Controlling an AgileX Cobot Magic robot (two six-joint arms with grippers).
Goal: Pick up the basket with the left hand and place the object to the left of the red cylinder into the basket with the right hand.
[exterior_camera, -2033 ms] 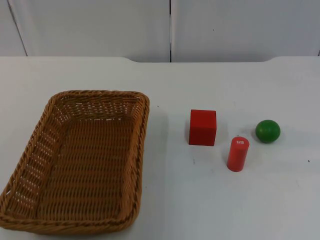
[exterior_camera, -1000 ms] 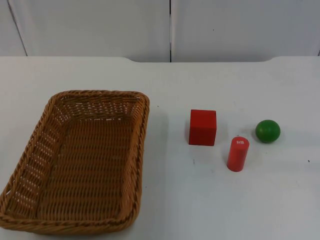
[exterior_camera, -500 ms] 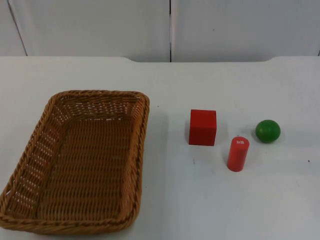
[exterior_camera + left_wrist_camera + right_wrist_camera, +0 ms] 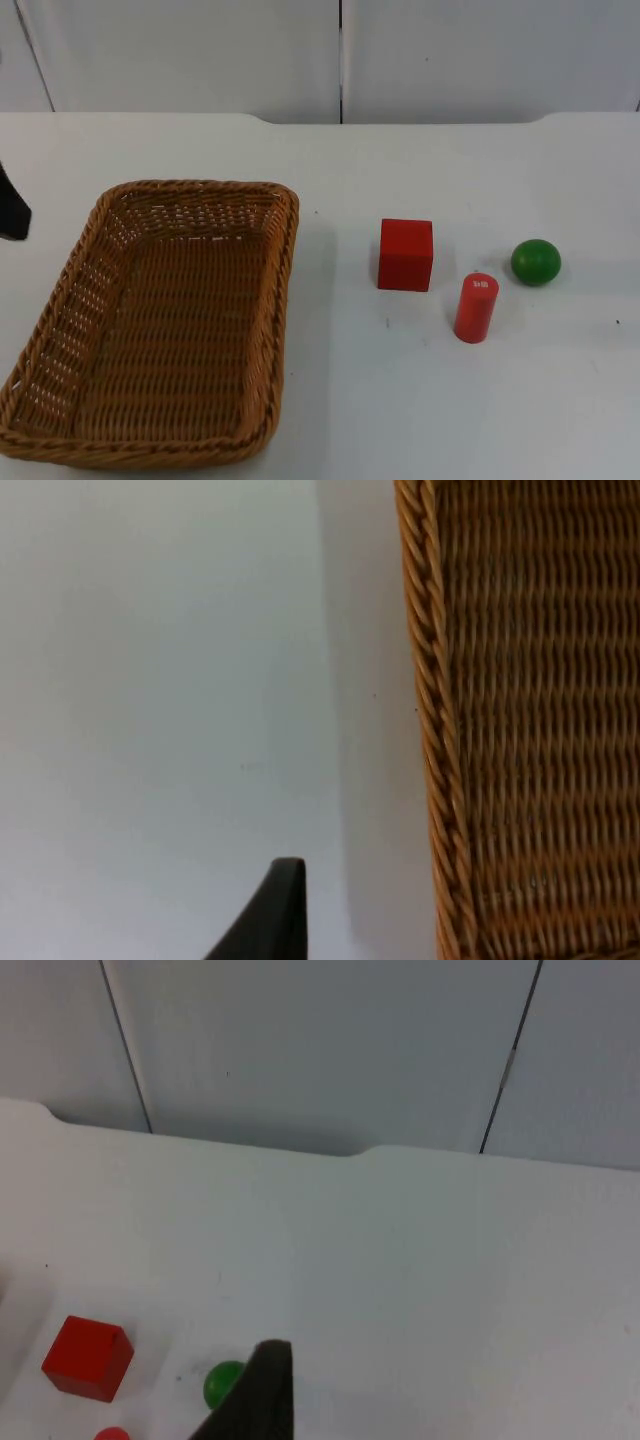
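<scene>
Basket's near rim in view; left gripper (image 4: 12, 208) barely visible.

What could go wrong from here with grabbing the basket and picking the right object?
The left gripper sits just outside the basket rim, so a misjudged descent might hit the weave. The red cube stands close to the red cylinder, which is upright and could topple; the green ball might then roll.

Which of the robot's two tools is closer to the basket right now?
Left. The left tool is just beside the basket; the right tool is moving far off, high above the table.
</scene>
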